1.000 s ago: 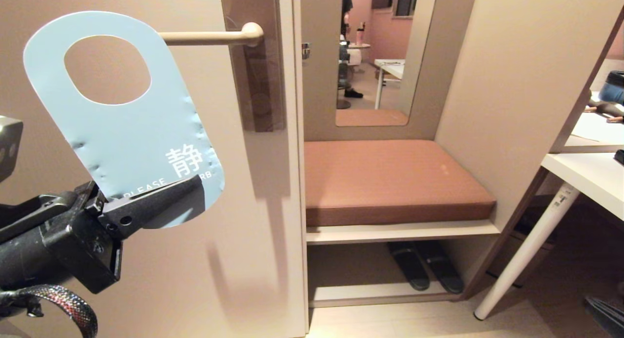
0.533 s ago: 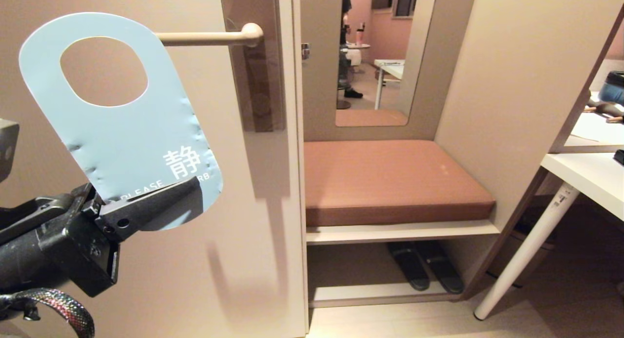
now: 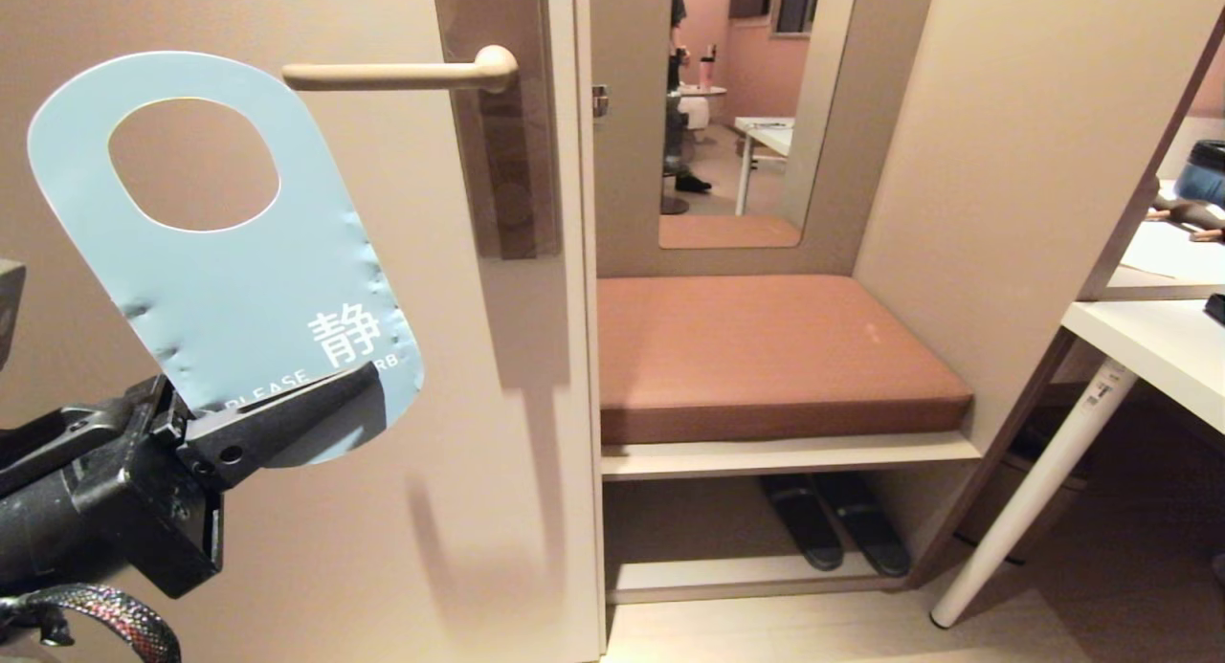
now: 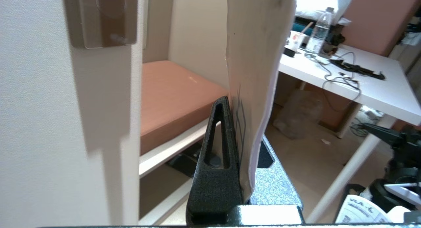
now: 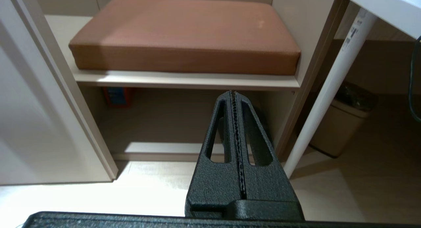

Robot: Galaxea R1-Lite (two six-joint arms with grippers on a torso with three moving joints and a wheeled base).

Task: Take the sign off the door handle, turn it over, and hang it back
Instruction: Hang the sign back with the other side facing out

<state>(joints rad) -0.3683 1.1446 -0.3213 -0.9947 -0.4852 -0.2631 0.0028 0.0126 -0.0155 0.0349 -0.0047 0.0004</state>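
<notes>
A big beige door (image 3: 287, 548), open, with a brown seat cushion (image 3: 766, 357) in the nook beside it. On the door, a tall brown plate (image 3: 507, 165) with the door handle (image 3: 392, 74) sticking out level, bare, nothing hanging on it. Off the handle and just below and beside its tip, the sign (image 3: 220, 261), blue side facing out, hole end up. Pinched tight at its bottom end by the left gripper (image 3: 287, 414). Well above the floor, the right gripper (image 5: 234, 122), shut and empty. Probably the hang-back step now. Next: lift the hole level with the handle tip, then slide it over gently.
</notes>
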